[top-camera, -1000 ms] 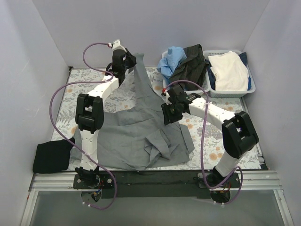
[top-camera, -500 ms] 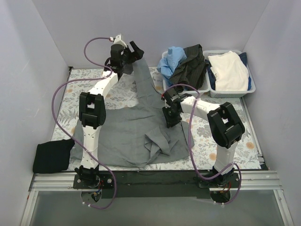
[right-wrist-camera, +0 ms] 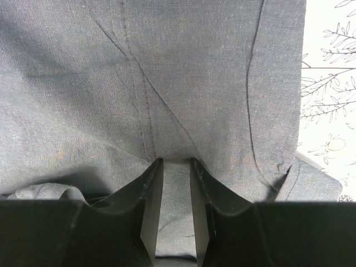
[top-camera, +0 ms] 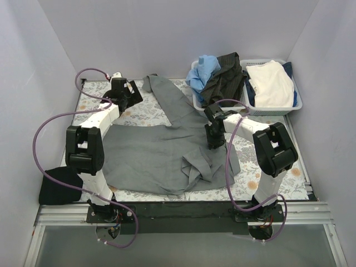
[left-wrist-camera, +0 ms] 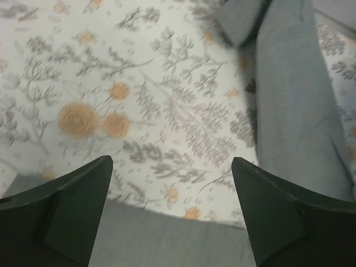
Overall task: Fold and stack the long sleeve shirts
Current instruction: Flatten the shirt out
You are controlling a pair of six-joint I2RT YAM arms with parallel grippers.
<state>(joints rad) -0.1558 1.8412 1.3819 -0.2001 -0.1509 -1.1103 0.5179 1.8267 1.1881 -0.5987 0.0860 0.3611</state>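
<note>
White walls (top-camera: 167, 33) close in a table under a flowered cloth (top-camera: 253, 167), with two white baskets (top-camera: 272, 110) of clothes at the far right. The grey shirt (top-camera: 156, 156) lies spread mid-table, one sleeve reaching the far edge, and the black shirt (top-camera: 58, 186) sits folded at the near left corner. The left gripper (top-camera: 133, 95) hangs wide open over bare cloth beside that sleeve, while the right gripper (right-wrist-camera: 176, 167) is slightly open, low over the grey shirt.

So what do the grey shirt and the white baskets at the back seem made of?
Grey shirt: soft matte cloth, probably cotton-like; it drapes, creases and shows stitched seams. White baskets: probably moulded plastic, judging by their rigid open lattice walls; sheen too small to tell.
</note>
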